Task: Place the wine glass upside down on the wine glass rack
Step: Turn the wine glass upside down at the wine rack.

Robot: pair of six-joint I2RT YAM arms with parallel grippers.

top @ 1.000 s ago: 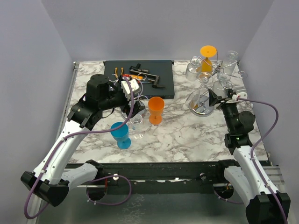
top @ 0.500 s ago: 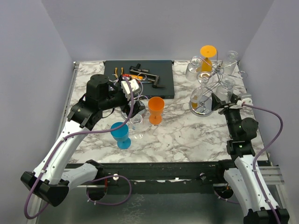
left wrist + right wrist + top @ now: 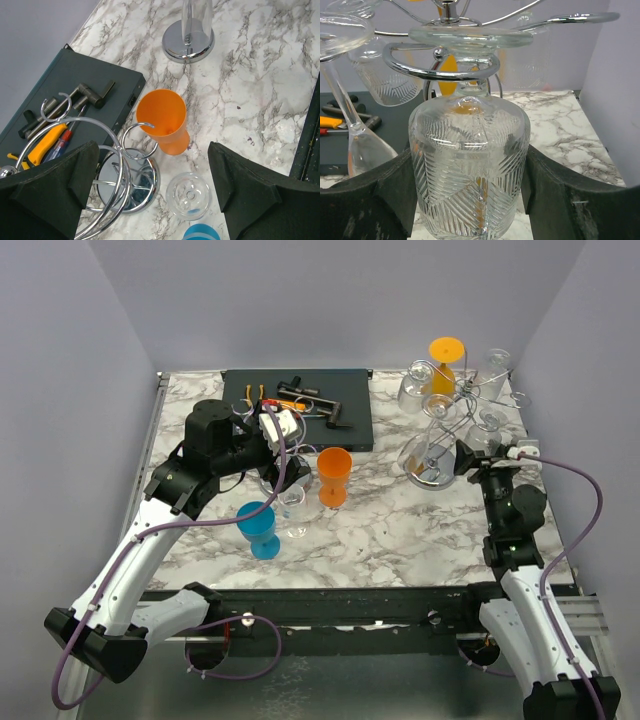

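The right claw (image 3: 469, 170) stands partly open. Its two dark fingers (image 3: 390, 190) lie against either side of the wine glass (image 3: 469, 145), which fills the gap between them, so the claw has the bowl in its grasp. The glass is upside down. Its bowl sits low between the fingers, and its stem rises through a chrome ring of the wine glass rack (image 3: 440, 76). The round foot is just above that ring; I cannot tell whether it rests on the ring or sits a little clear of it. The glass is clear, with slanted herringbone lines cut into the bowl and a plain, thick foot.

Just to its left a plain stemmed glass (image 3: 362, 150) hangs tilted, bowl down, from another arm of the rack, and a second patterned glass (image 3: 385, 82) hangs behind that. An orange glass (image 3: 445, 348) sits on the rack's far side. Beyond lie the marble table (image 3: 560, 130) and a dark tool tray (image 3: 345, 390).

Well apart to the left, the left claw (image 3: 152, 165) is spread wide and grips nothing. It hangs above a second chrome rack (image 3: 142, 185), with an orange cup (image 3: 162, 120), a clear glass (image 3: 189, 196) and a blue cup (image 3: 200, 232) close by.
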